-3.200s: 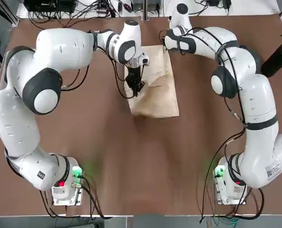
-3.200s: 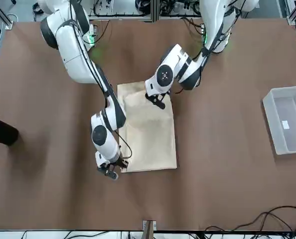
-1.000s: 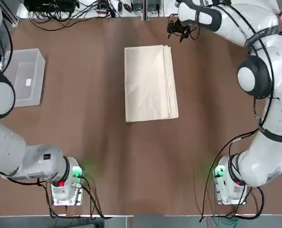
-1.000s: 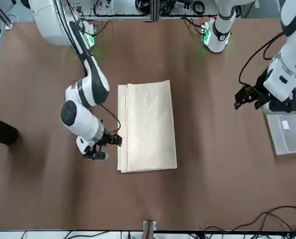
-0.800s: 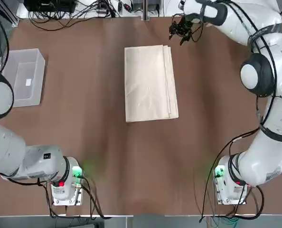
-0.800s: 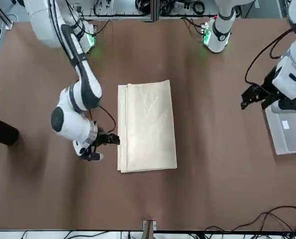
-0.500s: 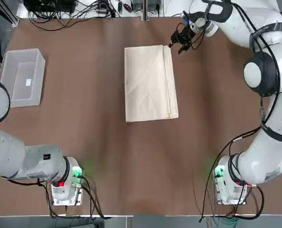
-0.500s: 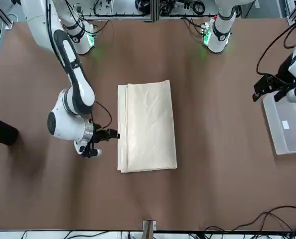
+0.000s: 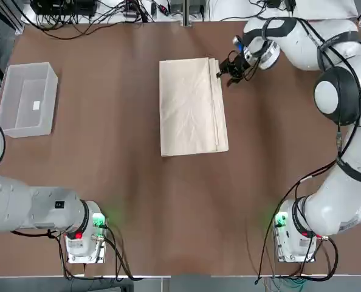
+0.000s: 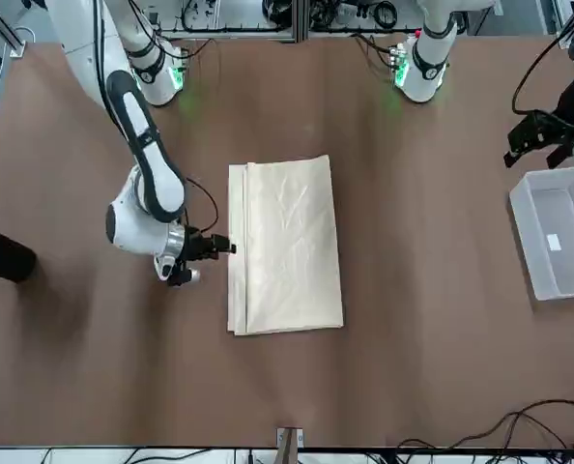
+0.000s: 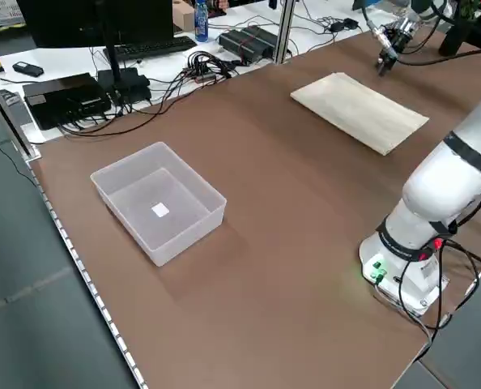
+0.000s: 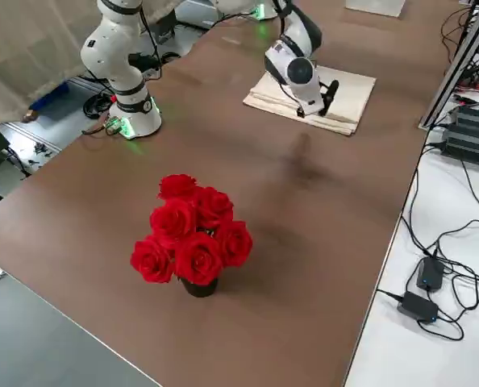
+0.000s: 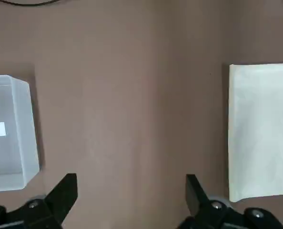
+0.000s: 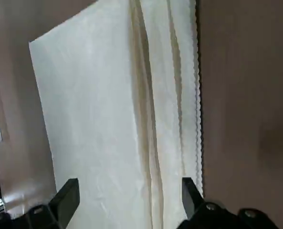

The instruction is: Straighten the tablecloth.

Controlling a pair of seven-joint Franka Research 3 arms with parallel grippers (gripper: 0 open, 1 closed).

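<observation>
Baring the cloth [image 9: 189, 109]: our left pincer [image 13: 132, 205] now clear of it, wide, empty; right pincer [image 14: 132, 205] wide beside its layered edge, seemingly poised to straighten.

Showing cream tablecloth [image 14: 98, 114] with loose, layered folds and a scalloped edge on brown bench [image 14: 246, 109], between and partly behind the open black fingers [image 14: 65, 202] of the right hand [image 14: 130, 200].
</observation>
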